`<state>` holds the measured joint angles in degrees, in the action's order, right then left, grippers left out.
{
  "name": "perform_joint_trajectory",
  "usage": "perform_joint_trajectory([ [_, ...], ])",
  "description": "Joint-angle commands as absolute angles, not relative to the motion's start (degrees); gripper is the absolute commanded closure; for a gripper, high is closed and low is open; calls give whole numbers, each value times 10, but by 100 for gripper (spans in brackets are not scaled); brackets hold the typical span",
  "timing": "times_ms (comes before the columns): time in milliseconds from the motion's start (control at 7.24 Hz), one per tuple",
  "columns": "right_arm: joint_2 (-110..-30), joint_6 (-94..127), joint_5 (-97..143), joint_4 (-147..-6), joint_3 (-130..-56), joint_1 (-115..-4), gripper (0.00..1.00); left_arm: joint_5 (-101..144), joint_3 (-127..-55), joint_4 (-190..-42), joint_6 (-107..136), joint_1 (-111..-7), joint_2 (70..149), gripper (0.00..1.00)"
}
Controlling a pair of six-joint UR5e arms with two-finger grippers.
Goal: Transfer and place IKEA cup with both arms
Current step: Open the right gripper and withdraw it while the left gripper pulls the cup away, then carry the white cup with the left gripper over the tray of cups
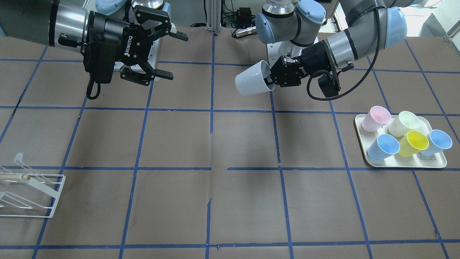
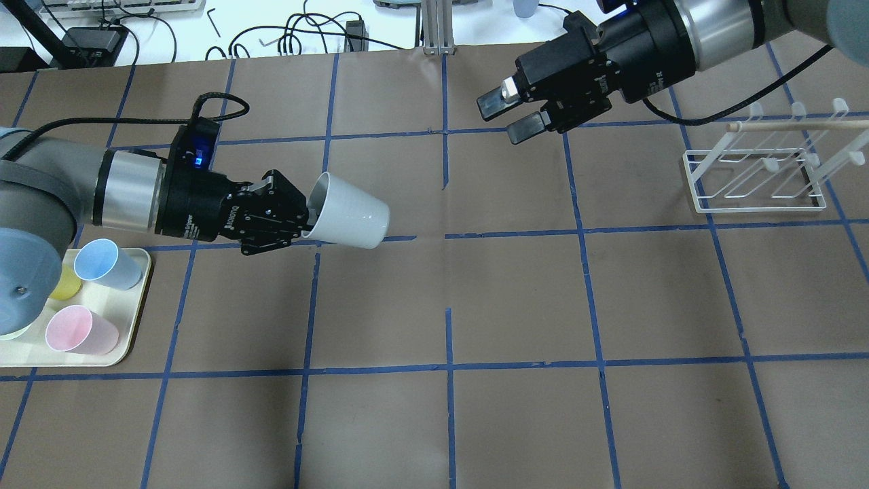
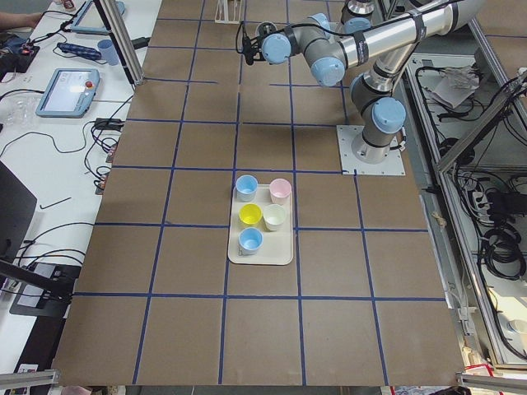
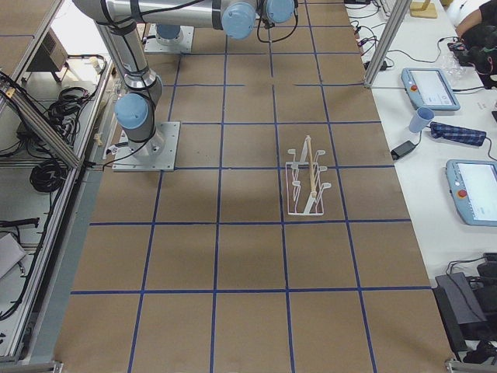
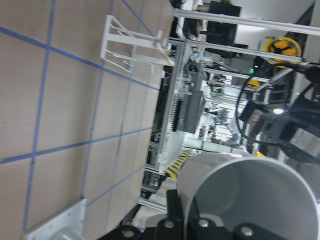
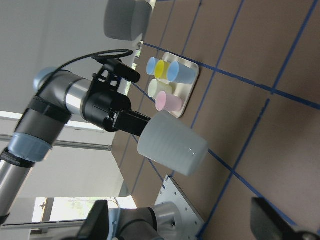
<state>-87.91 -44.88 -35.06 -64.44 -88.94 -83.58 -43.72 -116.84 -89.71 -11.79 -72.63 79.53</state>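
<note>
The pale grey IKEA cup (image 2: 349, 214) is held on its side in the air over the table's middle-left, base pointing toward my right arm. My left gripper (image 2: 307, 216) is shut on its rim, one finger inside the mouth. It also shows in the front view, cup (image 1: 251, 81) and left gripper (image 1: 269, 77). My right gripper (image 2: 506, 115) is open and empty, a grid square away from the cup's base and facing it; it also shows in the front view (image 1: 174, 55). The right wrist view shows the cup (image 6: 172, 142) straight ahead, apart from the fingers (image 6: 272, 227).
A cream tray (image 1: 363, 140) on my left holds pink (image 1: 375, 118), pale-green (image 1: 404, 123), yellow (image 1: 413, 143) and two light-blue cups (image 1: 383, 146). A white wire rack (image 2: 753, 176) with a wooden rod stands on my right. Brown table paper has blue tape lines.
</note>
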Motion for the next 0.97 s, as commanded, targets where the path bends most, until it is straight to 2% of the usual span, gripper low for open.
perform_joint_trajectory([
  [0, -878, -390, -488, -669, -889, -836, 0, -653, -1167, -836, -127, -714, 795, 100],
  [276, -879, -310, -611, -734, -889, -836, 0, -817, -1143, -824, -220, -705, 789, 100],
  [414, -879, -280, -687, -757, -891, -836, 0, -847, -1123, -835, -295, -669, 785, 100],
  [829, -883, -154, -842, -825, -887, -836, 0, -845, -1103, -855, -546, -460, 794, 100],
])
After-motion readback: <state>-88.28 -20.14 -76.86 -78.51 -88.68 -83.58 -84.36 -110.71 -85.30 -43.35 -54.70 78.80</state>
